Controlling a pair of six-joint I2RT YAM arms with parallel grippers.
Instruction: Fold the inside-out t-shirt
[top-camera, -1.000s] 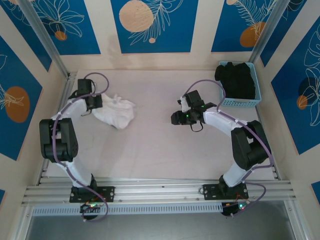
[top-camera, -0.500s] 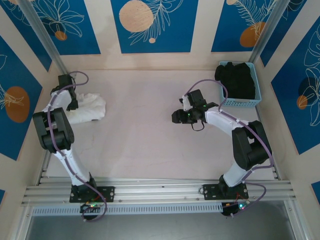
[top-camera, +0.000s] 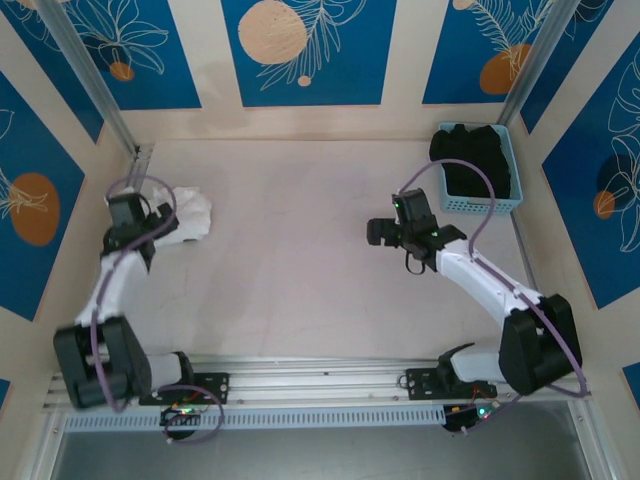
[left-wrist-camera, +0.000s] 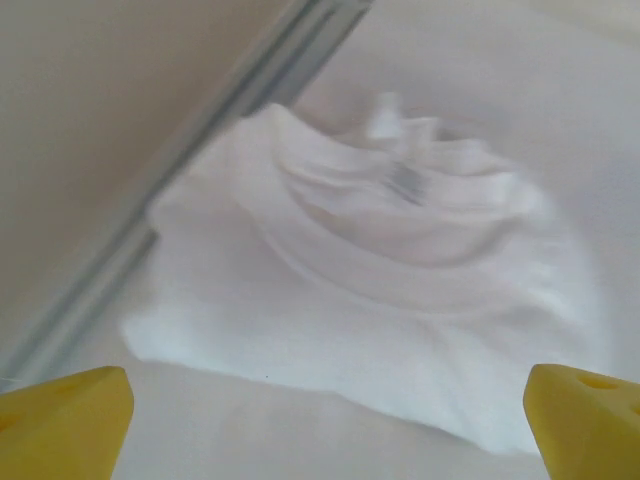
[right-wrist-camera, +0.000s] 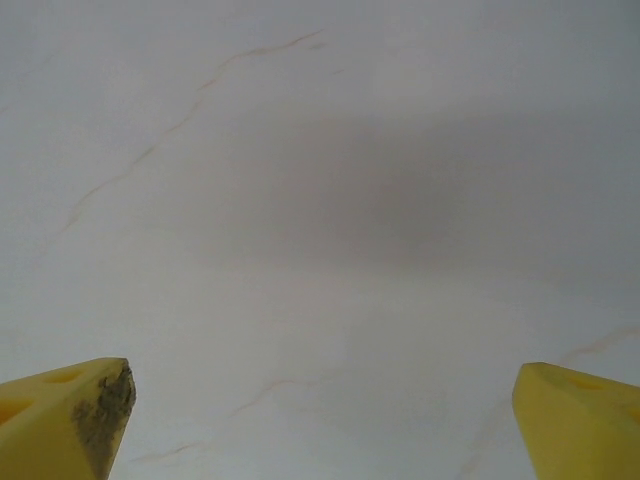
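Observation:
The white inside-out t-shirt (top-camera: 186, 212) lies bunched in a wrinkled heap at the far left of the table, against the metal side rail. In the left wrist view the t-shirt (left-wrist-camera: 380, 290) lies just ahead of the yellow fingertips (left-wrist-camera: 70, 420), which stand wide apart with nothing between them. My left gripper (top-camera: 140, 222) sits open at the shirt's near-left edge, apart from the cloth. My right gripper (top-camera: 378, 232) hovers open over bare table right of centre; its fingertips (right-wrist-camera: 70, 415) frame only the tabletop.
A light blue basket (top-camera: 508, 160) holding a black garment (top-camera: 472, 160) stands at the back right corner. A metal rail (top-camera: 140, 160) runs along the table's left side, and another rail (top-camera: 320, 380) crosses the near edge by the arm bases.
The left gripper dragged the shirt left to the rail, let go of it and pulled back toward the near side. The right gripper opened wider and shifted slightly right.

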